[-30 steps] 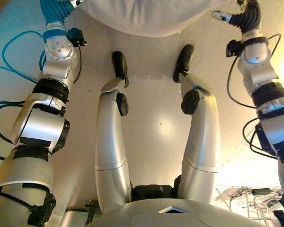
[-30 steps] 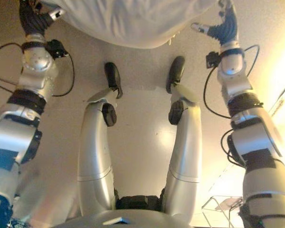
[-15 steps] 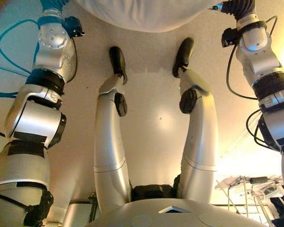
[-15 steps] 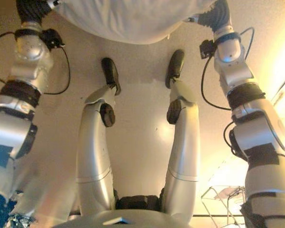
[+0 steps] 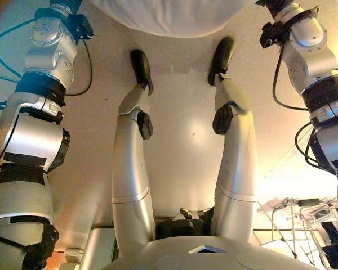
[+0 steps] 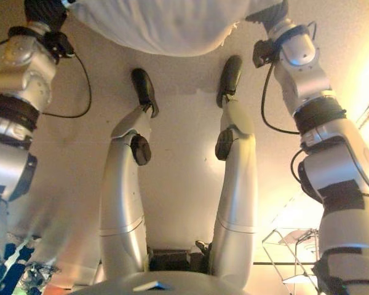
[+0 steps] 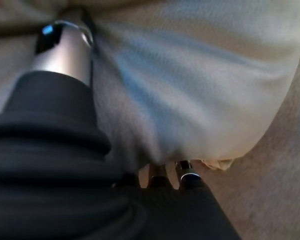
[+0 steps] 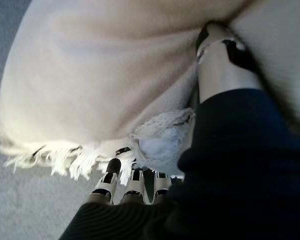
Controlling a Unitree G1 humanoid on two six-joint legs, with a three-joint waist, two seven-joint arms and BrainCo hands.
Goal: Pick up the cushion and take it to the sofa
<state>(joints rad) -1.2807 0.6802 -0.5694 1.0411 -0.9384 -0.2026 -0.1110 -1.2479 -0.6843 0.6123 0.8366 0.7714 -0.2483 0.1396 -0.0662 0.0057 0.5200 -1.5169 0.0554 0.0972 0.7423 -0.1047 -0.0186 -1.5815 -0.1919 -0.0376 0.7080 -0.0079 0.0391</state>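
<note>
A cream cushion (image 5: 174,17) with a fringed edge hangs between my two hands at the far edge of the eye views, above the floor. My left hand (image 6: 43,11) holds its left side. In the left wrist view its thumb (image 7: 65,50) presses into the cushion (image 7: 200,75) and its fingers curl under the edge. My right hand (image 6: 267,11) holds the right side. In the right wrist view its thumb (image 8: 217,55) digs into the cushion (image 8: 100,75) and its fingers (image 8: 132,182) curl at the fringe. Most of each hand is cut off in the eye views.
Beige floor lies below. A thin metal frame (image 6: 289,258) stands low on the right. Blue cables and clutter (image 6: 18,264) lie low on the left. No sofa shows in any view.
Both arms and the cushion have moved toward the far edge of the eye views. The hands, visible a second ago, are now mostly cut off there. The grip looks the same.
</note>
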